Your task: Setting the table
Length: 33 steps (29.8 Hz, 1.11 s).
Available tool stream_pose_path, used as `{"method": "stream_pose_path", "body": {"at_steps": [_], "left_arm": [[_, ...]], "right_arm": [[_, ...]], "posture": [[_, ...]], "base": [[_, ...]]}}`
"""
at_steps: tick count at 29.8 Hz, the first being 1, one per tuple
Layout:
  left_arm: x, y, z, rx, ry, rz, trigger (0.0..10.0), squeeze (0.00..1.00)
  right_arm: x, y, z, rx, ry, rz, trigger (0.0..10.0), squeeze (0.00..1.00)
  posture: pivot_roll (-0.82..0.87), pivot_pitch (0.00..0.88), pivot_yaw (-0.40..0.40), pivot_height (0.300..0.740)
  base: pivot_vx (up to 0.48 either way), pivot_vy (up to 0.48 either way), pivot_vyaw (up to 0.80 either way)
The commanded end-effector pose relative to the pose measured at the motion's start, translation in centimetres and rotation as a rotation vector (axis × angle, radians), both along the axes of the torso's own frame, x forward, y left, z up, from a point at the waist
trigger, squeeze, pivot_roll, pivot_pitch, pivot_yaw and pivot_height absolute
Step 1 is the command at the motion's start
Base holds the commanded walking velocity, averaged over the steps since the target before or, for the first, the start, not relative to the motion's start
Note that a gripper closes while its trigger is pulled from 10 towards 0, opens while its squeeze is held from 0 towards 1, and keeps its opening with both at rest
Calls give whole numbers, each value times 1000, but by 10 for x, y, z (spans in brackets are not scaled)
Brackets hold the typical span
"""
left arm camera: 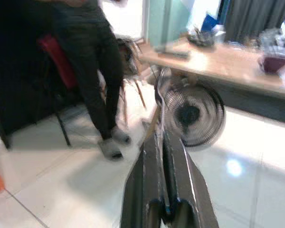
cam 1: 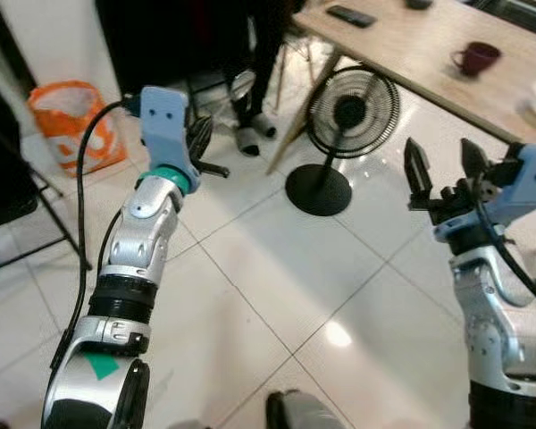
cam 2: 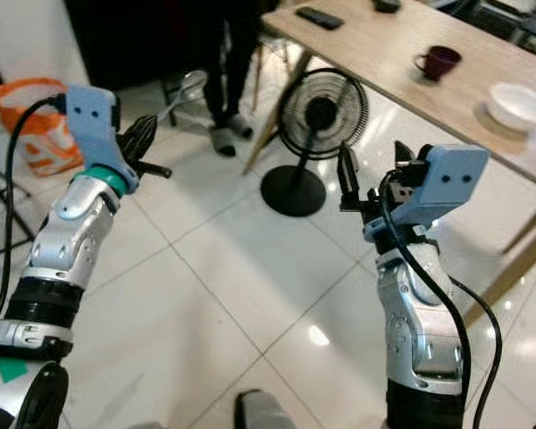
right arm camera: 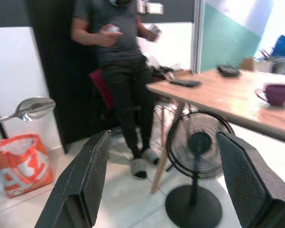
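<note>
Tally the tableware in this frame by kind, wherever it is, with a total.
Mug, dark red, on the table: 1
Bowl, white, on the table: 1
Spoon, held in the left gripper: 1
Total: 3

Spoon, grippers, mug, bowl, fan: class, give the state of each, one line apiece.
Spoon: held in the left gripper, bowl end forward.
Left gripper: shut on the spoon.
Right gripper: open, holding nothing.
Mug: upright on the table.
Bowl: upright on the table.
Fan: standing on the floor.
</note>
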<state>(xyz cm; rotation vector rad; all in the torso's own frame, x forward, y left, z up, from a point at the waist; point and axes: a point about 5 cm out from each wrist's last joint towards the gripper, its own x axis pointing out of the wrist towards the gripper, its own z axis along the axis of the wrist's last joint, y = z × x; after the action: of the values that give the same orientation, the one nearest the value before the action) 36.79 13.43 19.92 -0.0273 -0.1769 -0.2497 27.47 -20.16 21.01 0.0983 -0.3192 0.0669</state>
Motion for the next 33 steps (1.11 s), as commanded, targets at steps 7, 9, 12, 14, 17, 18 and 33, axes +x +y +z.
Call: {"method": "stream_pose_path", "body": {"at_steps": [7,9,12,14,17,18,33], "left_arm": [[0,-12,3,13,-6,-29,10000,0],[0,-14,3,15,-9,-33,10000,0],[0,-14,3,14,-10,-33,10000,0],[0,-14,4,16,-11,-33,10000,0],[1,-15,4,22,-19,-33,10000,0],[1,-16,5,26,-24,-33,10000,0],[2,-17,5,31,-26,-28,10000,0]], "right_arm": [[0,-4,-2,-8,9,-23,10000,0],[0,-4,-4,-12,14,-27,10000,0],[1,-4,-5,-17,21,-35,10000,0],[1,-4,-5,-20,22,-37,10000,0],[1,-4,-5,-22,21,-37,10000,0],[1,-4,-5,-21,20,-35,10000,0],[1,-4,-5,-9,17,-40,10000,0]], "posture": [[15,0,25,740],[15,0,25,740],[15,0,25,740],[15,0,25,740],[15,0,24,740],[15,0,24,740],[15,0,26,740]], "base": [[0,0,-800],[0,0,-800],[0,0,-700],[0,0,0],[0,0,0],[480,0,0],[480,0,0]]}}
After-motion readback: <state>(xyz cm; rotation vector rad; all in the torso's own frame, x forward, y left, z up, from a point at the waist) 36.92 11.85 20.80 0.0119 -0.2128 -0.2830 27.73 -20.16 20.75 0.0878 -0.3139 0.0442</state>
